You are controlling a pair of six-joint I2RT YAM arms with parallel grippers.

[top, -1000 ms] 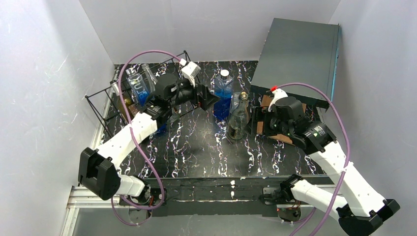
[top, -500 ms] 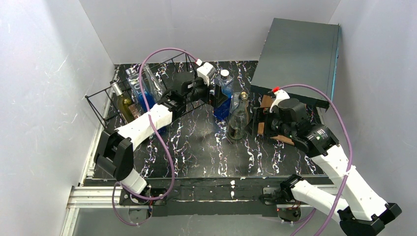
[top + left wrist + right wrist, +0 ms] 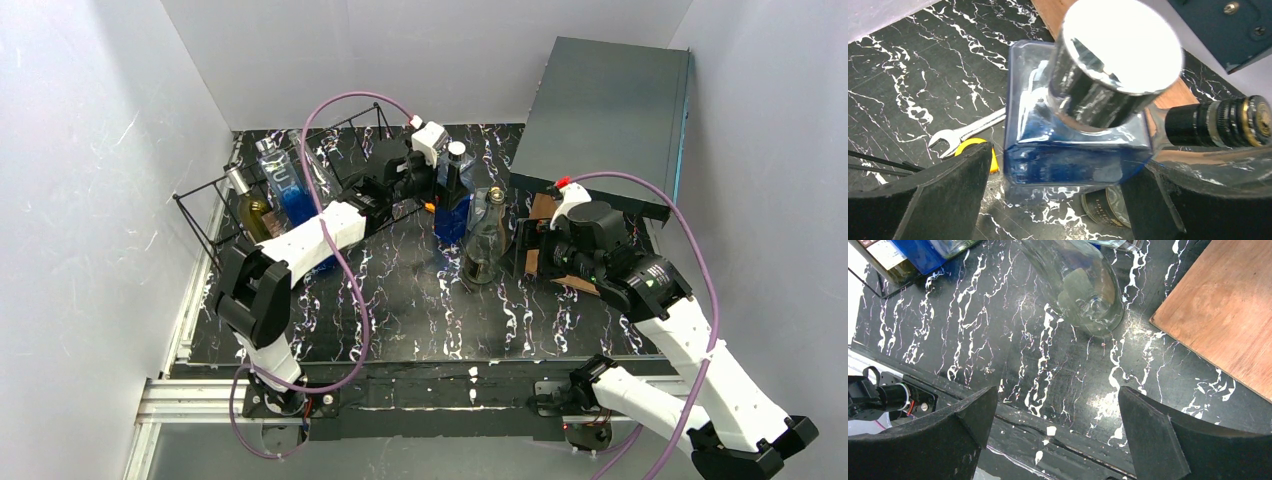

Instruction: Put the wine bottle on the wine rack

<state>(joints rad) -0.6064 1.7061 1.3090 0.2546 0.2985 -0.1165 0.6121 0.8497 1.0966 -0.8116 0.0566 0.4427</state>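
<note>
1. Top external view: low on the right, the right gripper (image 3: 520, 250) is hanging over the marbled table (image 3: 400, 310). Its fingers are spread wide and gripping nothing, and its wrist camera is showing only bare tabletop between them.
2. Just left of that gripper, a clear glass bottle (image 3: 484, 238) is standing upright on the table. A wooden board (image 3: 1228, 310) is lying close beside it.
3. Farther back, near the centre, the left gripper (image 3: 437, 188) is straddling the blue square bottle (image 3: 1073, 150), which is wearing a silver cap (image 3: 1120, 45). The fingers are released, one on each side. The finger at the lower left of the wrist frame is standing clear of the glass. Whether the other is touching, I cannot tell.
4. A wrench (image 3: 965, 134) is lying on the table beside this bottle, next to a small yellow object (image 3: 982, 150).
5. At the upper left, the wine rack (image 3: 196, 225) is holding an olive-green bottle (image 3: 250, 212), a blue bottle (image 3: 285, 188) and a clear one (image 3: 315, 165). The blue square bottle is standing on the table to the right of the rack, outside it.
6. At the back right, a dark grey box (image 3: 605, 110) is sitting against the wall.
</note>
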